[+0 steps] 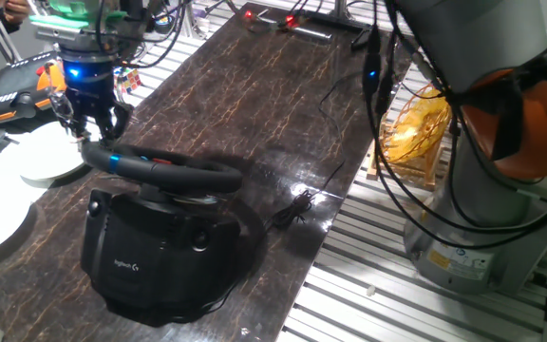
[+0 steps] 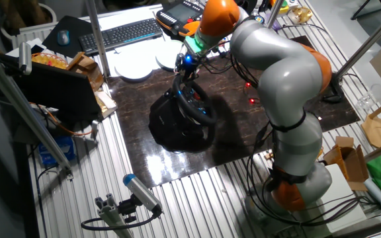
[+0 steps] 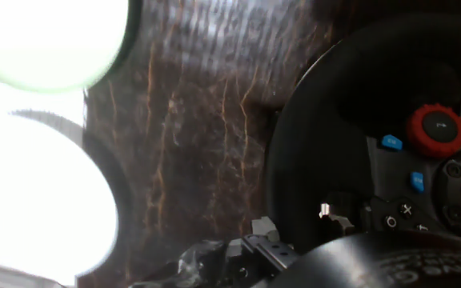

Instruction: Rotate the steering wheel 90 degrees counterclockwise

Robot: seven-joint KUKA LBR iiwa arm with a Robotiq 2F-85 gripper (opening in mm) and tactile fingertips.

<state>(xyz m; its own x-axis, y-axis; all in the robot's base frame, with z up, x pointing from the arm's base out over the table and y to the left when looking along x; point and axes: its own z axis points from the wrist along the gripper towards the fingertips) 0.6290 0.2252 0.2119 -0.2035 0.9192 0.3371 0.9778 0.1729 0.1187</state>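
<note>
You will find the steering wheel (image 1: pixel 164 171) mounted on its bulky black base (image 1: pixel 155 252), which stands at the near end of the dark marbled mat (image 1: pixel 254 104) on the worktop (image 2: pixel 197 188), close to the mat's near edge in one fixed view. Beyond the base, the long stretch of mat toward the far end is open, crossed only by a thin black cable (image 1: pixel 297 209). On the wheel's far-left side, room is tight: two white plates (image 2: pixel 147 65) sit just off the mat's edge, and an orange-and-black gadget (image 1: pixel 12 95) lies behind them. A keyboard (image 2: pixel 121 33) lies farther out. Note the arm (image 2: pixel 280 73) arching over the mat from its pedestal at the opposite side, bending down to the wheel. The tool (image 1: pixel 91 128) points downward at the far-left part of the rim, with its fingers on either side of the rim. You cannot tell from these views whether it is clamped on the rim or merely straddling it. In the hand view, the rim (image 3: pixel 294 160) curves past the red hub knob (image 3: pixel 436 130) and the blue buttons (image 3: pixel 391 143).
</note>
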